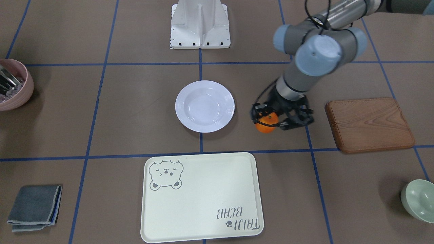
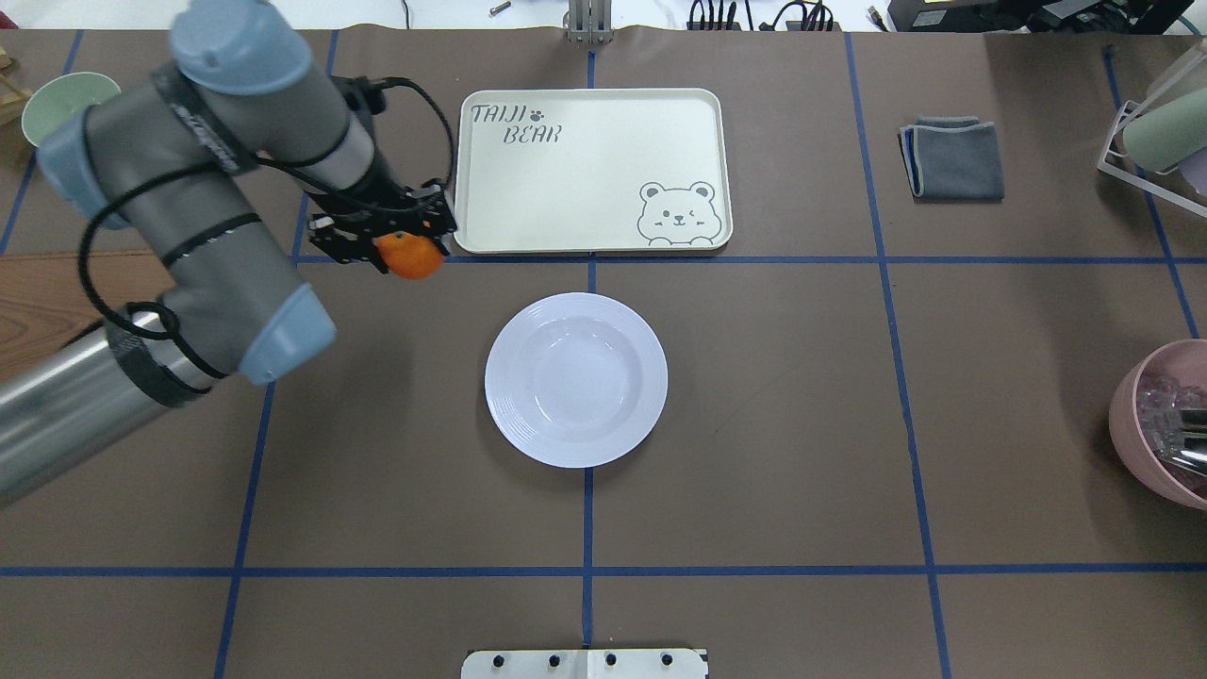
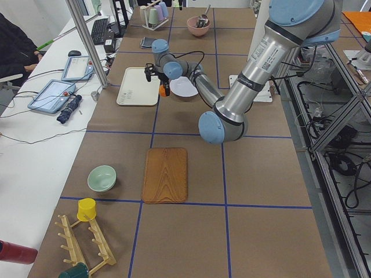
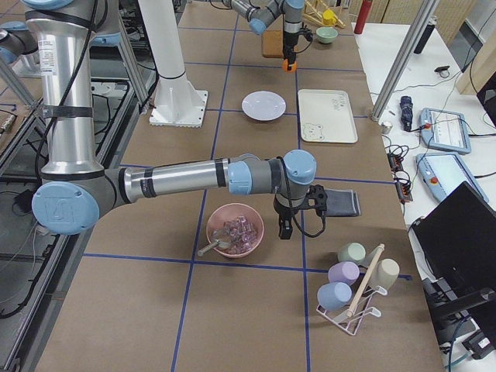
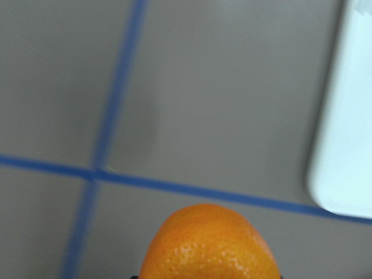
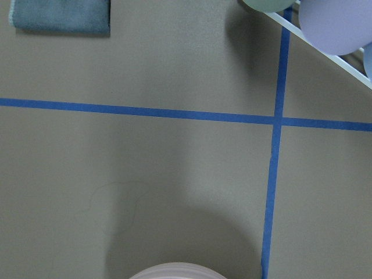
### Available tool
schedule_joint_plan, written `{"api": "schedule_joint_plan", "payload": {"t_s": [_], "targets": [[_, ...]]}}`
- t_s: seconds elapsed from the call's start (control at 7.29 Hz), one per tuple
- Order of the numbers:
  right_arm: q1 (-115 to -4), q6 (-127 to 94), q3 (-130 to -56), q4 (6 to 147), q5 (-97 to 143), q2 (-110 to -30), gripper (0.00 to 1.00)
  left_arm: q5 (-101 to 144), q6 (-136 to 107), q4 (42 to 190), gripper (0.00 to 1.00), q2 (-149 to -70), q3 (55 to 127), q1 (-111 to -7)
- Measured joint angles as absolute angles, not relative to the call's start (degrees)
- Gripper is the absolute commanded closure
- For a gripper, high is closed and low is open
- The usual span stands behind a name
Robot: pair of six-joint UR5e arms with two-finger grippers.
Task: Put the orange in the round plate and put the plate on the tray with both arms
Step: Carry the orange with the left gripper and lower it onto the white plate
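Note:
The orange (image 1: 267, 122) is held in my left gripper (image 1: 273, 123), which is shut on it a short way to the side of the round plate (image 1: 204, 105). In the overhead view the orange (image 2: 410, 256) hangs by the tray's (image 2: 589, 170) near left corner, up and left of the empty white plate (image 2: 575, 379). The left wrist view shows the orange (image 5: 210, 244) at the bottom and the tray's corner (image 5: 349, 145) at the right. My right gripper (image 4: 284, 226) shows only in the exterior right view, beside the pink bowl (image 4: 235, 230); it is open.
A brown wooden board (image 1: 369, 124) and a pale green bowl (image 1: 418, 200) lie beyond the left arm. A folded grey cloth (image 2: 952, 158) lies right of the tray. A cup rack (image 4: 353, 283) stands near the right arm. The robot's base (image 1: 200, 25) is behind the plate.

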State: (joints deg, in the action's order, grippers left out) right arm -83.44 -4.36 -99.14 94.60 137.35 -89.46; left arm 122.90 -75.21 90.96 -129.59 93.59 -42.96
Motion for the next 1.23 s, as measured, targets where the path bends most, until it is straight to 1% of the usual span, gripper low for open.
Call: {"api": "schedule_joint_plan", "payload": {"t_s": [0.27,0.55,0.82,1.1,1.23], "targets": [[-83.38,-4.41,-99.29,94.61,137.45,-89.25,0.00,116.93,-80.59,86.50,1.00,-135.56,92.66,-35.32],[-83.34,-4.47,-99.43,94.63,137.61,-89.03,0.00,113.60,-82.13,87.40,1.00,-139.36,86.96,-31.71],[-83.32,-4.48,-99.63,94.65,137.71,-88.96,0.00,111.57,-83.52,90.99,1.00,-140.00,83.31,-29.87],[-83.32,-4.48,-99.73,94.66,137.72,-88.95,0.00,110.92,-84.04,92.29,1.00,-139.66,82.34,-28.53],[-83.32,-4.48,-99.74,94.66,137.75,-88.92,0.00,110.86,-84.08,92.56,0.89,-139.30,82.24,-28.12]]}}
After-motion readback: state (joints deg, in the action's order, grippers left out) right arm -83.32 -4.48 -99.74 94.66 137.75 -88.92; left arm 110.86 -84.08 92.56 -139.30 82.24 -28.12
